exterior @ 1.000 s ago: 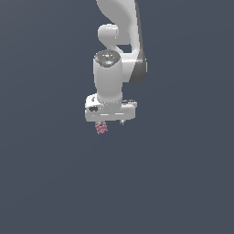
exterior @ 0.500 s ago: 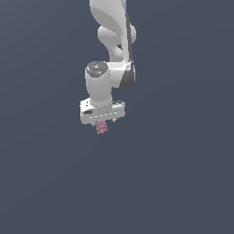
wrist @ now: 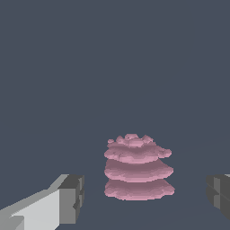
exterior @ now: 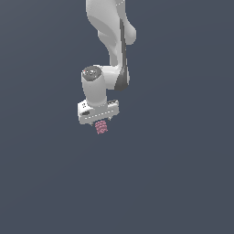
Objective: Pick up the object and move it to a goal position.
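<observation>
The pincer [exterior: 101, 122] hangs from the white arm [exterior: 112, 32] with its fingers spread apart: in the wrist view each grey pad [wrist: 72, 197] stands clear of the pink thing between them, with bare background showing on both sides, so the pincer is released and grips nothing. The object [wrist: 137, 168] sits squarely below the gap between the two fingers, a small stack of pink ridged, lumpy layers, closer to neither pad in any way I can be sure of. In the exterior view the object [exterior: 101, 128] shows as a little magenta blob right under the hand, just below the fingertips.

Against the earlier exterior pictures, the hand has drifted towards the exterior view's left and the upper arm has swung over and twisted, yet the pink blob keeps its place in the picture in all three while the hand shifts over it. The blob itself has not travelled with the hand; the hand has simply moved over it.

For the task, this reads as the approach being nearly done and the grasp not yet made: the fingers are lined up above the object and the next move looks to be further down with them open. No goal marker is visible in either view, so how far the carry must go cannot be judged
</observation>
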Robot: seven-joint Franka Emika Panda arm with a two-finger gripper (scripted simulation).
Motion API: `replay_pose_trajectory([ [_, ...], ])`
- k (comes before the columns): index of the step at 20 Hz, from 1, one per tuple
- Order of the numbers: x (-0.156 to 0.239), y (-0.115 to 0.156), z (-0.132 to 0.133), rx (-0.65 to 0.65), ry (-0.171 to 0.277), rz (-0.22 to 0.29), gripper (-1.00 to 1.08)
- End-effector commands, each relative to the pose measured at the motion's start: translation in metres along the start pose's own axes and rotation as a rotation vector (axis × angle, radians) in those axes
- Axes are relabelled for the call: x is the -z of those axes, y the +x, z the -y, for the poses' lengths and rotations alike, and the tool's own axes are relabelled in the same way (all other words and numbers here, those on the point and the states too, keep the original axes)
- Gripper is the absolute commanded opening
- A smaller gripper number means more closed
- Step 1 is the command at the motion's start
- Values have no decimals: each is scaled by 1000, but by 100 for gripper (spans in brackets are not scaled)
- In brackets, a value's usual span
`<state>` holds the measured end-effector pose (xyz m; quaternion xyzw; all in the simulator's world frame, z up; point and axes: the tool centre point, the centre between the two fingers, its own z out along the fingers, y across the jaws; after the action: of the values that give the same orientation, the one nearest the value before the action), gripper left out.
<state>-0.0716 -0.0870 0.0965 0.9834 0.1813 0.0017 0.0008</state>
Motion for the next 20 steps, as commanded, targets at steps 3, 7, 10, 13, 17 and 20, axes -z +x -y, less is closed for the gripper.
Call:
replay_pose_trajectory([
  [3,-6,-7,-1,25,2,3,100],
  [7,-6,-8,-2,26,2,3,100],
  [10,-9,-8,-2,26,2,3,100],
  [13,-18,-9,-1,27,2,3,100],
  [17,-38,-10,-1,28,2,3,100],
  [20,-50,-10,-1,29,2,3,100],
])
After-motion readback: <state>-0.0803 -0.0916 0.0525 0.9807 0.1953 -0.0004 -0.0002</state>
